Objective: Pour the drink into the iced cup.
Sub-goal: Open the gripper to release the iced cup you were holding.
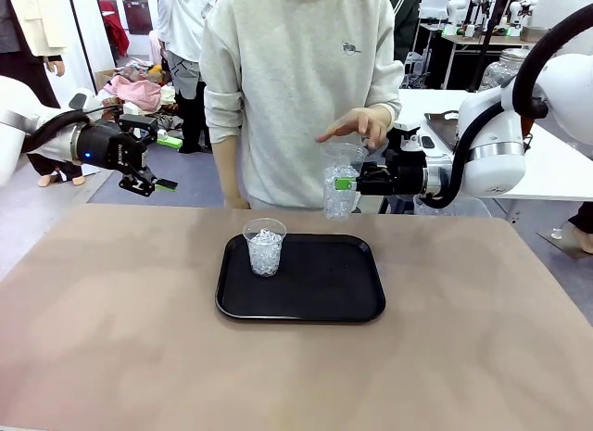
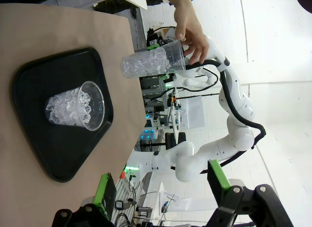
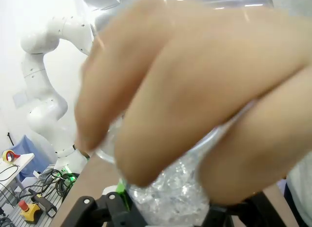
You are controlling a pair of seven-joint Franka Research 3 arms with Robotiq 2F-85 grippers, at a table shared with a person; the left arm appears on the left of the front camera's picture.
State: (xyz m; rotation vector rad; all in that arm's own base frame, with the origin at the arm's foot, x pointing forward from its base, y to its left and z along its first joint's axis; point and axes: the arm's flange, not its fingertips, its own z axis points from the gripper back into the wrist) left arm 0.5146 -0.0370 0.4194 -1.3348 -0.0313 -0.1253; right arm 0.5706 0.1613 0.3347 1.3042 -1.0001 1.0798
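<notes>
The right gripper (image 1: 345,183) is shut tight on the side of a clear iced cup (image 1: 339,197) and holds it up in the air. The cup stands straight and is packed with ice, with no drink in it that I can see. Right above the gripper, a person's hand (image 1: 355,125) rests on the cup's top. Under the gripper there is only air, and the far edge of the table (image 1: 111,338) is close by. I cannot tell if the cup hangs over the table or just past it.

In the right wrist view the hand (image 3: 195,100) is big and blurry. It hides most of the cup (image 3: 170,197), so only some ice shows low down between the gripper's fingers.

Lower, and closer to the robot than the gripper, a black tray (image 1: 324,278) lies flat on the table. A second cup (image 1: 265,248) full of ice stands near the tray's far left corner. The rest of the tray is bare.

The left gripper (image 1: 167,164) is far off to the side, up in the air, wide open and holding nothing. There is lots of room between it and the tray.
</notes>
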